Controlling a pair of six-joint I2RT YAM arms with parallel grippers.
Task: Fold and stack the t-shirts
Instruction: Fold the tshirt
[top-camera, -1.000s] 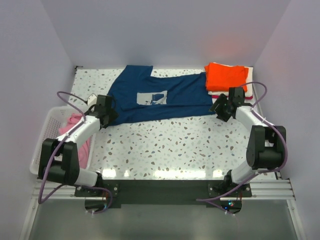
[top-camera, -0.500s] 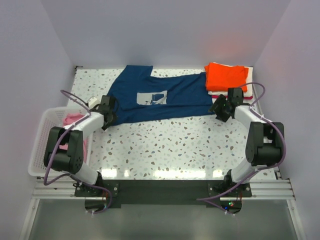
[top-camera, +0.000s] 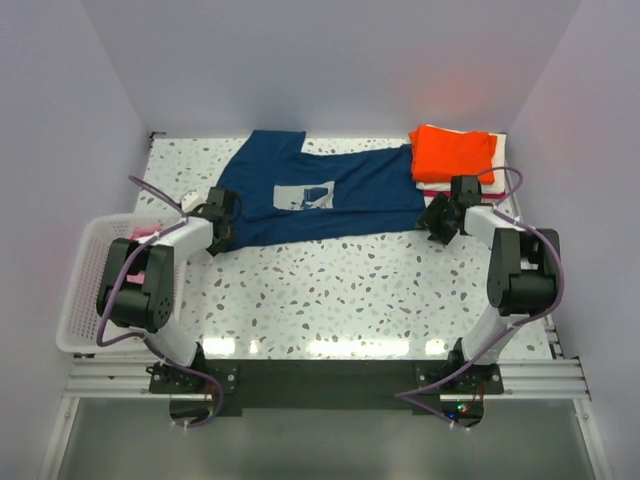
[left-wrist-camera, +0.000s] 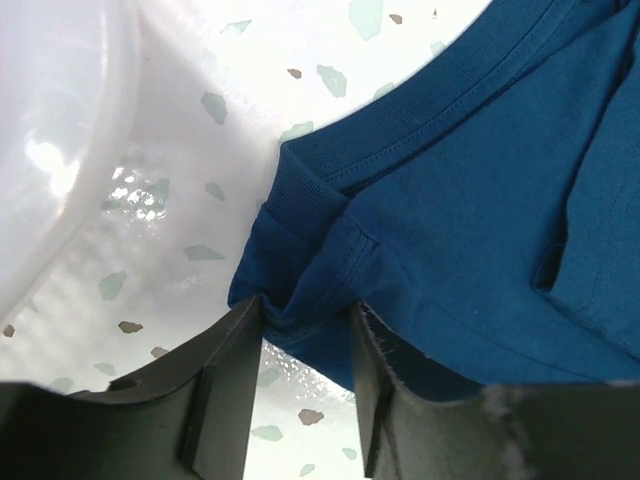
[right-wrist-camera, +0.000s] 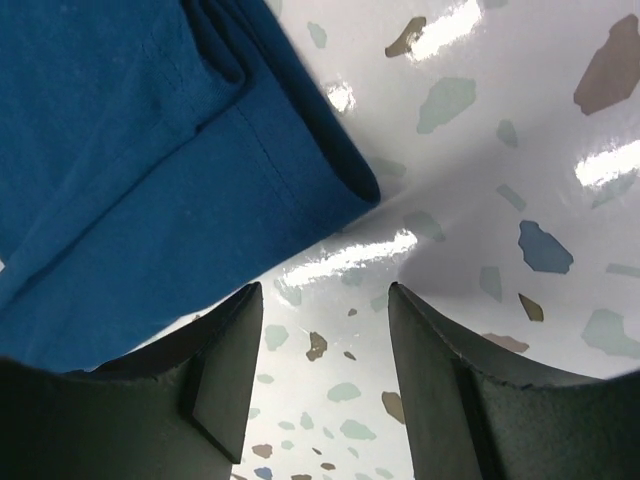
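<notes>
1. The left arm (top-camera: 185, 238) is reaching low beside the basket (top-camera: 82, 300). The left gripper (left-wrist-camera: 300, 325) is straddling a bunched corner of the navy shirt (left-wrist-camera: 470, 200), cloth touching both fingers (left-wrist-camera: 225, 380); firm hold unclear.
2. The right gripper (right-wrist-camera: 320, 305) is hovering half-open at the shirt's right hem, gripping nothing, with bare table (right-wrist-camera: 500, 200) beneath and the orange stack (top-camera: 452, 152) just behind.
</notes>
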